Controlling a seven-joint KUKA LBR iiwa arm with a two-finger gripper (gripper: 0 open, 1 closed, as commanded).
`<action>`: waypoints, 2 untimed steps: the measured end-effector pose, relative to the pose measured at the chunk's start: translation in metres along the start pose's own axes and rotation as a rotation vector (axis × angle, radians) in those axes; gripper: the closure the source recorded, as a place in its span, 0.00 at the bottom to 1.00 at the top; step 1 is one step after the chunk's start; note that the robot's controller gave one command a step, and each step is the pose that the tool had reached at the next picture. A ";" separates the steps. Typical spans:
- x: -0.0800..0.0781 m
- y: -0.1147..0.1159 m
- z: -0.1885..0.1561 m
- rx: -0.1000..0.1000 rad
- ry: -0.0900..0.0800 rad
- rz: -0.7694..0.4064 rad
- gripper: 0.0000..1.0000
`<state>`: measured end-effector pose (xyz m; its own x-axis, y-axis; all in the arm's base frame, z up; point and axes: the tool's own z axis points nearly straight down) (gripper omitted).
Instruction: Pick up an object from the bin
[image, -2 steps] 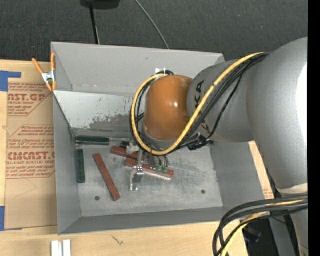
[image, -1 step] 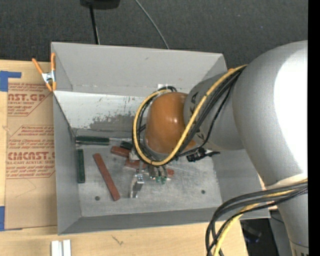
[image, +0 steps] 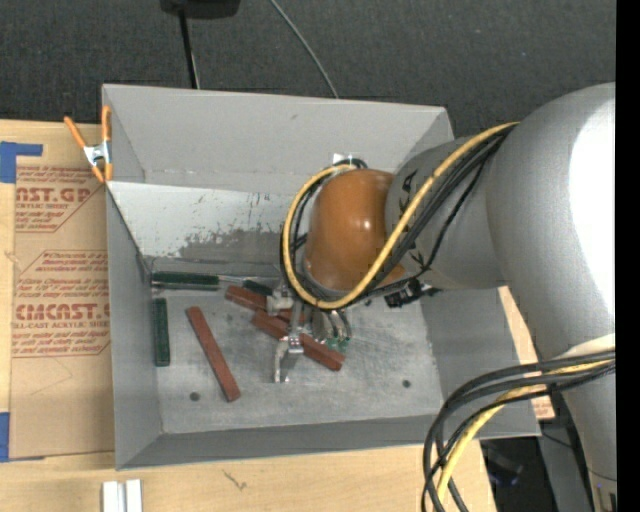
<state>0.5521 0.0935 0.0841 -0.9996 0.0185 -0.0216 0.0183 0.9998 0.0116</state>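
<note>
My gripper is down near the bin floor, in the middle, below the arm's orange cover. It stands among a small cluster of short red-brown blocks: one just to its right, one just up and left of it, and another farther up and left. A small green piece lies by the right-hand block. Whether anything is gripped is hidden.
A long red-brown bar lies slanted on the floor left of the gripper. A dark green bar lies upright along the left wall, and another lies along the back wall. The arm and cables cover the bin's right side.
</note>
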 end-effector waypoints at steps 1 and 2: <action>-0.038 0.006 0.000 0.005 -0.022 0.025 1.00; -0.038 0.006 0.000 0.005 -0.022 0.025 1.00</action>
<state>0.5902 0.0984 0.0853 -0.9981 0.0435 -0.0430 0.0432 0.9990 0.0072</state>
